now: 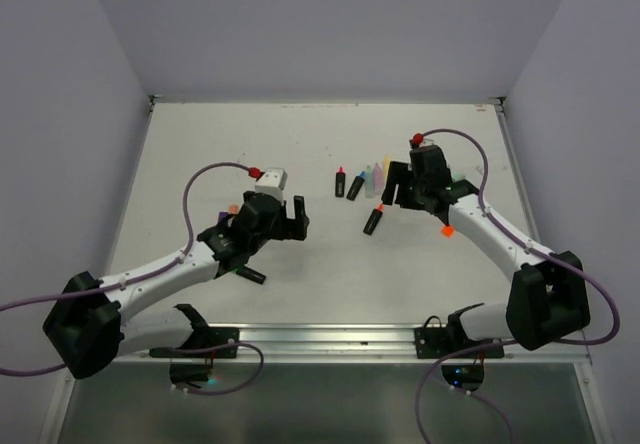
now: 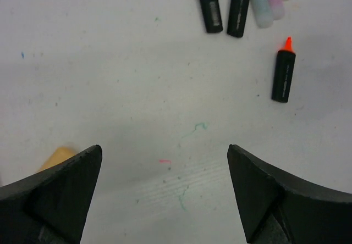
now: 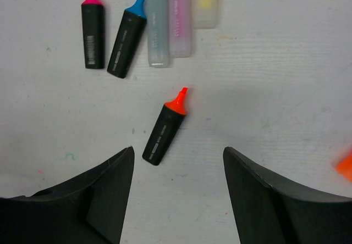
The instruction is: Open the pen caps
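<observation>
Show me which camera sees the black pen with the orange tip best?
The right wrist view: the orange-tipped pen lies close and whole, its bare tip clear. The left wrist view shows the pen farther off, near the right edge. The top view shows the pen only tiny.

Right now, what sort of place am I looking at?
Probably a robot lab test cell: a white table boxed in by plain walls, a left arm and right arm bolted at its near edge, and highlighters laid out.
</observation>
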